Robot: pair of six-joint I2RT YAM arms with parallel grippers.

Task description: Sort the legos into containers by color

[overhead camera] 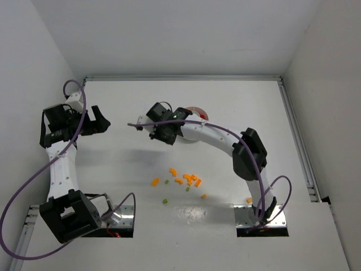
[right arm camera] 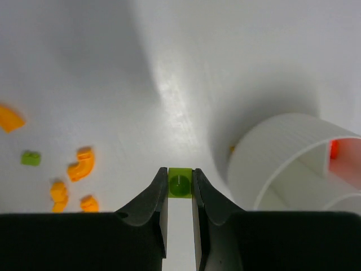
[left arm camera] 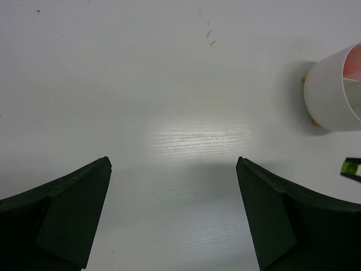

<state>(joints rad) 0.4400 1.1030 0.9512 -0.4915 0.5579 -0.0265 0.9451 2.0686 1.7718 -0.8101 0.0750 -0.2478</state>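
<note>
A green lego (right arm camera: 180,185), tiny, stiff and light, probably slick enough to squirt out if nipped off-centre, sat pinched by its flat sides in the narrowed right gripper (right arm camera: 180,176), just beside the white dish (right arm camera: 276,169) toward the far edge of the bench (left arm camera: 169,84). More legos (overhead camera: 186,179), orange and green, lay scattered nearer the near edge. The left gripper (left arm camera: 174,164) hung wide, holding nothing, toward the left edge

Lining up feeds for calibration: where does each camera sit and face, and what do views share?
Top external: above and behind, looking down at the table; left arm and right arm show.
Left wrist: looks down through the open left gripper at the table.
Right wrist: looks past the right gripper, shut on a green lego.
Shared: the white dish, in all three.
</note>
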